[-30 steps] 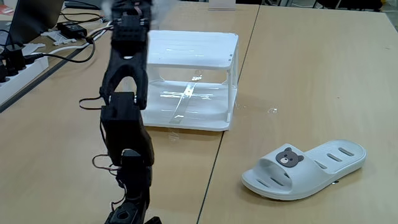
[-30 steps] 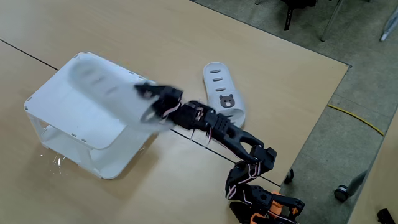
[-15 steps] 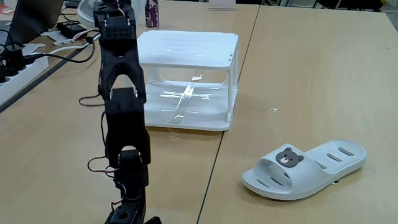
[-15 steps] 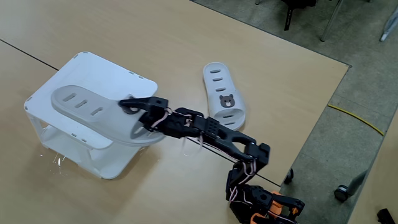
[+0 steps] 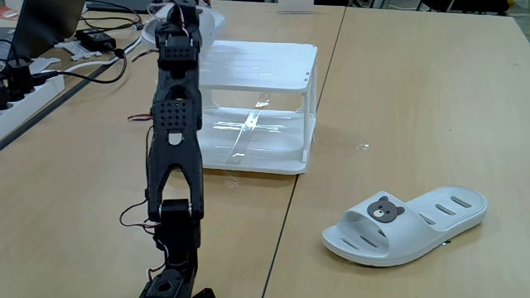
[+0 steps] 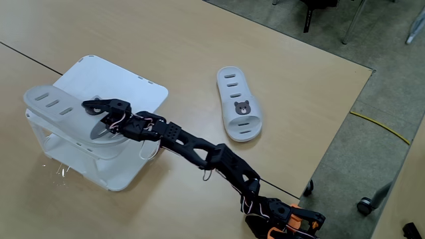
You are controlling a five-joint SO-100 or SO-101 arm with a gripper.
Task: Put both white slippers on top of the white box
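Note:
One white slipper (image 6: 56, 109) hangs over the left part of the white box's ribbed top (image 6: 133, 83), overhanging its left edge. My gripper (image 6: 101, 118) is shut on its strap end, with the arm stretched out long. In the low fixed view the gripper (image 5: 182, 12) sits at the box's (image 5: 265, 62) far left corner, and part of the held slipper (image 5: 211, 21) shows behind it. The other white slipper (image 5: 406, 223), with a bear badge, lies flat on the table to the right of the box; from above the same slipper (image 6: 238, 103) is well apart from the arm.
Black cables and a white power strip (image 5: 13, 117) lie on the table at the far left. The table edge (image 6: 345, 126) runs down the right side, with floor and a yellow cable (image 6: 385, 129) beyond it.
The arm has stretched out further, carrying the held slipper leftward across the box top toward its left edge. The slipper on the table has not moved.

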